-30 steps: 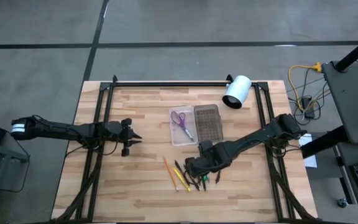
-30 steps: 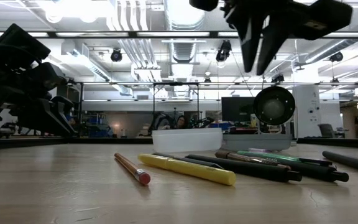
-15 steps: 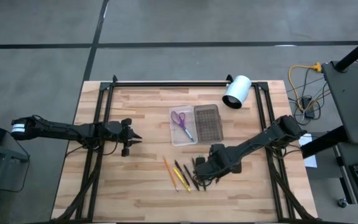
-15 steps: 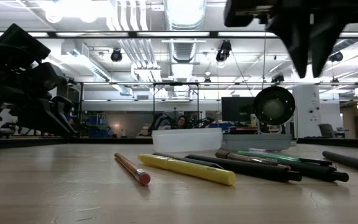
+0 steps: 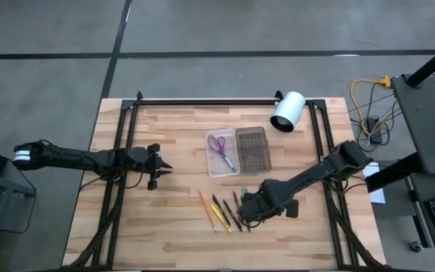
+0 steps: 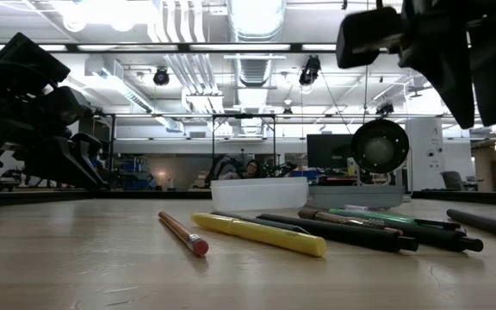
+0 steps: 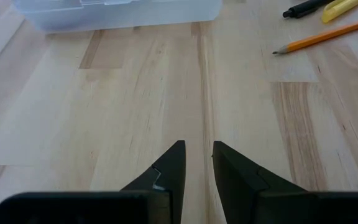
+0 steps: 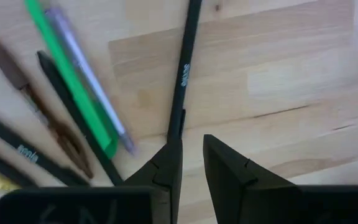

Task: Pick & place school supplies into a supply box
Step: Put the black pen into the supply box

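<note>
Bright ceiling lights (image 6: 102, 10) glare in low view; wrist views slightly soft.

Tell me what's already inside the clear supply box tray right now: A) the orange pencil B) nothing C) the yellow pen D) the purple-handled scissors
D: in the high view the purple-handled scissors lie in the tray of the supply box, while the yellow pen and the orange pencil lie on the table.

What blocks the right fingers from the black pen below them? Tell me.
Nothing visible. The right gripper hangs over the black pen, fingers slightly apart, with bare table around it; the green pen lies off to one side.
</note>
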